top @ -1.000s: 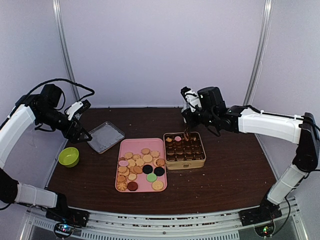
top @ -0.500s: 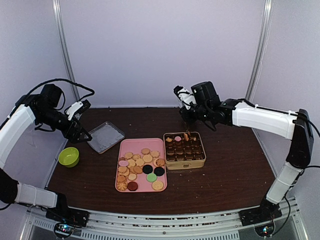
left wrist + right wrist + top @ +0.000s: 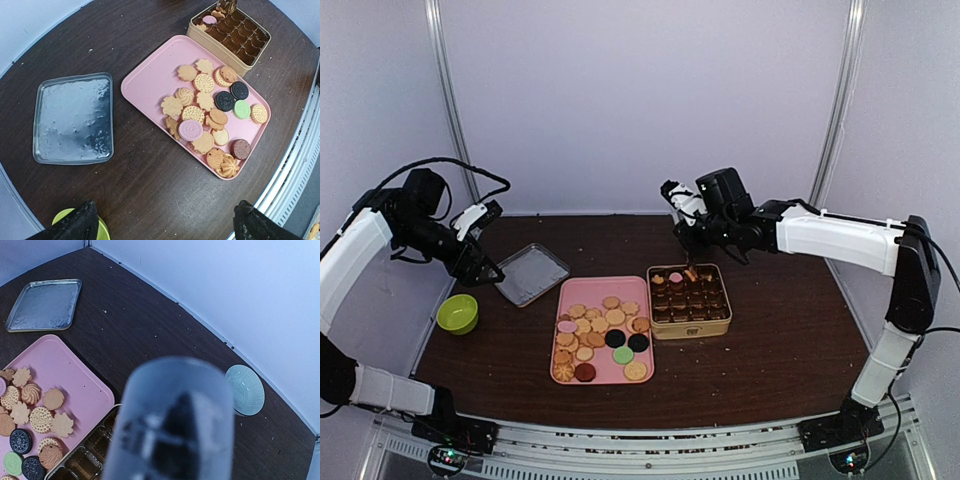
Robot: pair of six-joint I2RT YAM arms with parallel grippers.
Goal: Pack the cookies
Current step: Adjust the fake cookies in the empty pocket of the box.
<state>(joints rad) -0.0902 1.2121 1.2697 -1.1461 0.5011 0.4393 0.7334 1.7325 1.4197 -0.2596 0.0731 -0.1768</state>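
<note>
Left of cookies (image 3: 615, 317): lid (image 3: 532, 273), green bowl (image 3: 457, 313).

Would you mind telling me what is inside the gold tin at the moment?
The gold tin holds a dark compartment insert, and most of its cells look unfilled. A few cookies sit in its far row, one of them pink. The cell bottoms are too dark to make out.

Place: robot lab cell
Walls: plain white panels (image 3: 640, 100), metal corner posts (image 3: 452, 110)
Bench: dark wooden table (image 3: 780, 340), aluminium rail (image 3: 640, 445) along near edge
Fixtures: arm bases (image 3: 455, 432) bolted at rail
</note>
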